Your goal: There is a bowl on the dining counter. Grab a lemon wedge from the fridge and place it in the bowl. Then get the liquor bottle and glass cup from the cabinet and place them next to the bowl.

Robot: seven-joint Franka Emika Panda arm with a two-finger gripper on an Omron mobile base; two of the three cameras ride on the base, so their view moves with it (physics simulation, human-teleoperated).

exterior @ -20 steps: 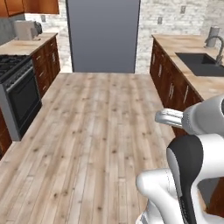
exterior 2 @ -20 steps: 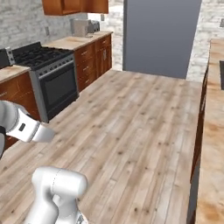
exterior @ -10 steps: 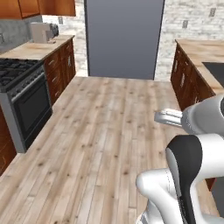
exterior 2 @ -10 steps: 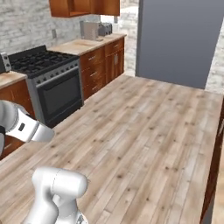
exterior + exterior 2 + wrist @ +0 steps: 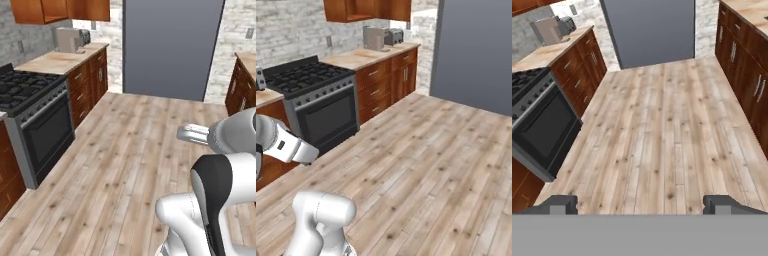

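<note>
Fridge (image 5: 172, 47) is sitting straight ahead at the far end of the wood floor (image 5: 120, 165), door closed, well apart from the gripper (image 5: 640, 205). In the hand view the fridge (image 5: 649, 30) is showing at top centre, with the two fingertips (image 5: 554, 204) spread wide at the bottom edge and nothing between them.

Open room: floor is running as a clear lane toward the fridge. Left edge is bounded by the stove (image 5: 32, 120) with its black oven door, then wooden drawer cabinets (image 5: 90, 82) under a light counter (image 5: 62, 60) carrying a toaster (image 5: 70, 39). Upper cabinets (image 5: 60, 9) are hanging above that counter. Right edge is bounded by dark cabinets (image 5: 747, 65), seen in the hand view. Brick wall (image 5: 296, 30) is running behind the stove (image 5: 316, 105).

Arm: folded close over the base, elbow up, white link with dark joint (image 5: 215, 195) filling lower right of the left base view; the hand is looking forward and down along the floor.
</note>
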